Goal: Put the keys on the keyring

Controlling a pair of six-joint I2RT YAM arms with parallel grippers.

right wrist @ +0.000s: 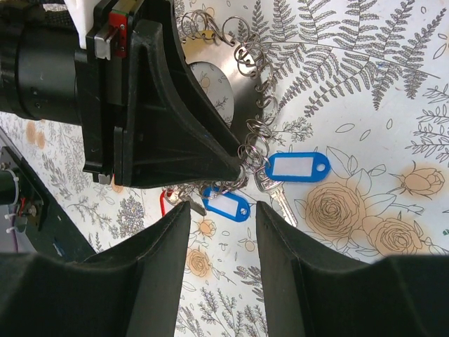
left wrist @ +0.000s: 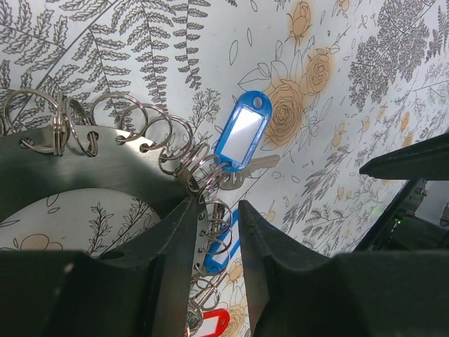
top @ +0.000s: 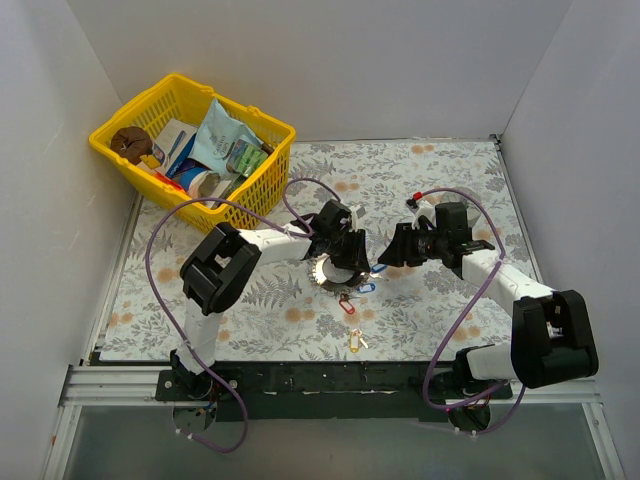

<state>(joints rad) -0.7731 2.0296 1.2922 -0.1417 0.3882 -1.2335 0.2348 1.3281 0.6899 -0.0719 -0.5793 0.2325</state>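
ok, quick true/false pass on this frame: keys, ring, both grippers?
1. A blue key hangs from the rim of the keyring. True.
2. The yellow key is on the ring too. False: it lies alone on the table, nearer the arm bases.
3. The right gripper holds a key. False: its jaws are open and empty, beside the blue keys.
4. The left gripper is at the ring's rim. True.
5. A yellow basket stands at the far left corner. True.

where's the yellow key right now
In the top view the yellow key lies loose, centre front, on the near side of the red key and the keyring.
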